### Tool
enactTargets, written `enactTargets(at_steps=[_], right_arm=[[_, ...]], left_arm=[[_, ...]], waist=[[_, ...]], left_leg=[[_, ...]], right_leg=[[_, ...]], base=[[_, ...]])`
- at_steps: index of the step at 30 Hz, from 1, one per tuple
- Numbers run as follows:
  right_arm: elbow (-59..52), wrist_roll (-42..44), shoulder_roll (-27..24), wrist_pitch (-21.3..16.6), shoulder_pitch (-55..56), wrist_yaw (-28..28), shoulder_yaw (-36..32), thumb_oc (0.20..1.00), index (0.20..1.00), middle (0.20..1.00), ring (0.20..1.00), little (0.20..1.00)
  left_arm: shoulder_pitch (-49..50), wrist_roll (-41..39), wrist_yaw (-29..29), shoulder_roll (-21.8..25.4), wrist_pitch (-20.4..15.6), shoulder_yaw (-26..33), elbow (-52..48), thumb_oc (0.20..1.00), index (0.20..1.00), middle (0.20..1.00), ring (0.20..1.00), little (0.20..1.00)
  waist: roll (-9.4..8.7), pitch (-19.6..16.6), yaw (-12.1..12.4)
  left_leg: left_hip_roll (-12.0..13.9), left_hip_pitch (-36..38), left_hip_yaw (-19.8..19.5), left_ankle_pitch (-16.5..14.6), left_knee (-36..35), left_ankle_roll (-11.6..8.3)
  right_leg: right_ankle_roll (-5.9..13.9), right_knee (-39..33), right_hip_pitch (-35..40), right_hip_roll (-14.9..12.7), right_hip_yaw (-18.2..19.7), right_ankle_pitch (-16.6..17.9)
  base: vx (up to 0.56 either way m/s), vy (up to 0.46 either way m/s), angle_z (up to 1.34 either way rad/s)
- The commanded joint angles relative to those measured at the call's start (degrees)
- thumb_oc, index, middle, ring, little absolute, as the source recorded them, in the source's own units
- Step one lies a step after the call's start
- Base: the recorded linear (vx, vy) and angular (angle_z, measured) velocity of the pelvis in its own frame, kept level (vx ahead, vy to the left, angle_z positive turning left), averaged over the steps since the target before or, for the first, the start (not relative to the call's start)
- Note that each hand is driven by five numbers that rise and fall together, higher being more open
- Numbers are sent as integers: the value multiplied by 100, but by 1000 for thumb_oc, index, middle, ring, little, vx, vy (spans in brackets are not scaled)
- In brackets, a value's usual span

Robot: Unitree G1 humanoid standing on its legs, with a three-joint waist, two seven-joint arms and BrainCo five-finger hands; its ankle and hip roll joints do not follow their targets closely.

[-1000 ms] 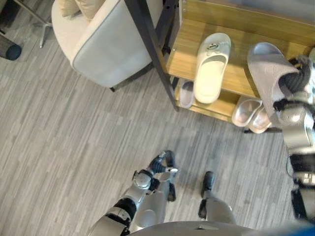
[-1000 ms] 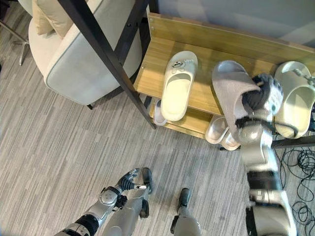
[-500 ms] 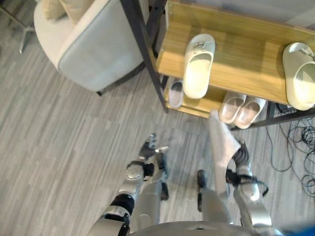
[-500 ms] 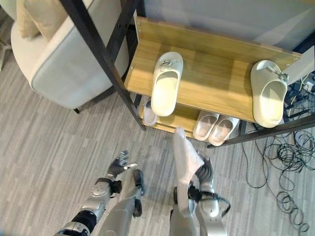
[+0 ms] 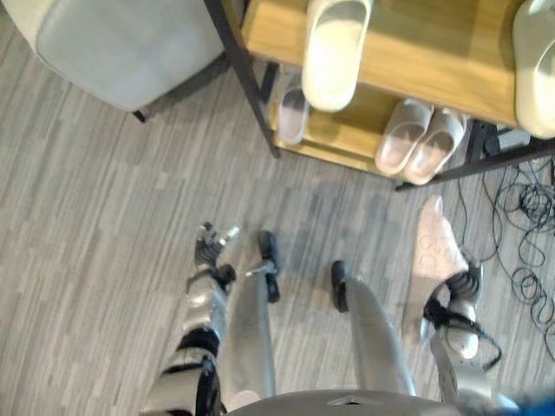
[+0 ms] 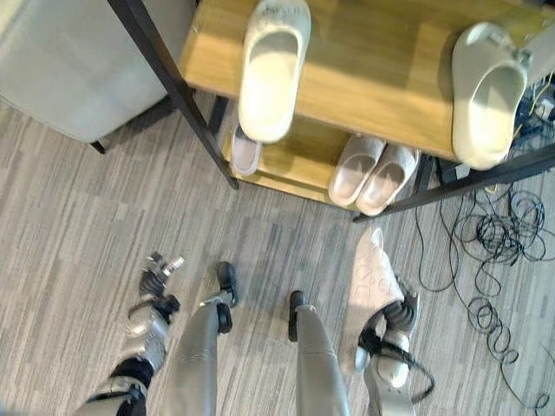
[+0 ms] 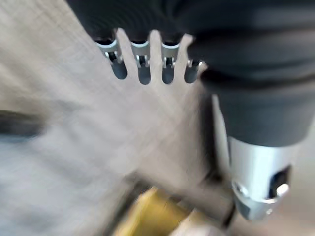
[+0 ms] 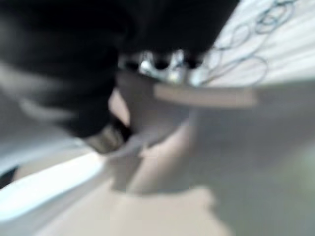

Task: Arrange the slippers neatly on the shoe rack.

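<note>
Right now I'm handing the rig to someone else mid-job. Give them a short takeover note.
Right hand: shut on a grey slipper, held low over the floor in front of the shoe rack.
Left hand: open, holding nothing, down at the robot's left side.
On the rack: two cream slippers on the top shelf, one to the left, one to the right; a pale pair side by side on the lower shelf, with another slipper left of them.
Done: those slippers are shelved.
Left: place the held slipper on the rack.
</note>
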Motion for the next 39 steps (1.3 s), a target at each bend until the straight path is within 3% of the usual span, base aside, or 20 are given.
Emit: enactTargets(at_steps=[1,3,5,10,16,18,22,25,30,33,39], right_arm=[[-768,-317,-300,622,-598,-17,-120,200,200,200,200,200],[-741,-411,-404,1084,-1087,134,-145,200,200,200,200,200],[-676,-458,-465,1242,-1383,178,-183,200,200,200,200,200],[-562,-634,-513,2085,-2501,435,-463,200,200,200,200,200],[-831,-1121,-561,2616,-2606,753,-801,200,200,200,200,200],[-899,-1271,-644,2777,-2899,945,-941,200,200,200,200,200],[-814,-1317,-711,3017,-3380,1071,-1062,200,200,200,200,200],[-629,-1322,-902,3355,-4103,1027,-1328,200,200,200,200,200],[-406,-1454,-1166,3765,-4740,1144,-1473,200,200,200,200,200],[47,-1446,-1225,3996,-5177,1012,-1452,200,200,200,200,200],[848,-1432,-1462,4342,-5816,770,-1401,200,200,200,200,200]], left_arm=[[-880,-640,154,418,-139,173,296,1000,1000,1000,1000,1000],[-1198,-857,145,428,-123,331,347,1000,1000,1000,1000,1000],[-1382,-976,165,440,-130,405,357,1000,1000,1000,1000,1000],[-1939,-1614,24,-13,-122,905,174,1000,1000,1000,1000,1000],[-1943,-2047,-778,-378,245,1189,41,1000,1000,1000,1000,1000],[-1900,-2038,-1022,-501,550,1187,-6,1000,1000,1000,1000,1000],[-1954,-2090,-1122,-713,711,1188,-135,1000,1000,1000,1000,1000],[-2009,-2099,-1484,-991,1030,1060,-348,1000,1000,1000,1000,1000],[-1807,-1895,-1693,-1088,1266,831,-486,1000,1000,1000,1000,1000],[-2195,-2641,-1866,-1621,1390,1186,-859,1000,1000,1000,1000,1000],[-2448,-3049,-2281,-2339,1589,1179,-1395,1000,1000,1000,1000,1000]], waist=[[206,-92,-88],[205,-149,-72],[201,-170,-71],[210,-216,-74],[157,-233,-105],[87,-139,-94],[-1,28,-64],[-16,142,-1],[-10,120,137],[-29,131,233],[-97,229,380]], left_leg=[[423,-579,-96,-1080,1505,-430],[508,-956,-120,-1245,1821,-426],[559,-1206,-130,-1330,2054,-426],[712,-2103,-186,-1774,3134,-461],[819,-2498,-212,-2178,3939,-530],[828,-2504,-150,-2291,4193,-506],[795,-2504,-88,-2307,4304,-480],[686,-2504,-60,-2212,4150,-426],[583,-2504,-49,-2085,3938,-378],[543,-2504,-34,-2030,3828,-347],[446,-2504,7,-1995,3780,-326]], right_leg=[[-125,654,-431,-121,-179,-706],[-156,1062,-895,-166,-112,-841],[-185,1312,-1159,-221,-108,-901],[-285,2483,-2110,-455,50,-1285],[-372,3420,-2674,-638,157,-1645],[-354,3727,-2792,-705,267,-1705],[-289,3915,-2871,-812,360,-1732],[-234,3917,-2907,-912,437,-1696],[-183,3819,-2899,-1031,425,-1608],[-138,3768,-2909,-1123,410,-1548],[-35,3801,-2920,-1279,409,-1425]], base=[[94,-33,21],[26,-3,14],[37,-11,10],[87,-28,7],[104,-39,13],[65,-37,5],[14,-30,7],[-9,0,10],[-2,9,21],[3,-11,6],[3,0,13]])
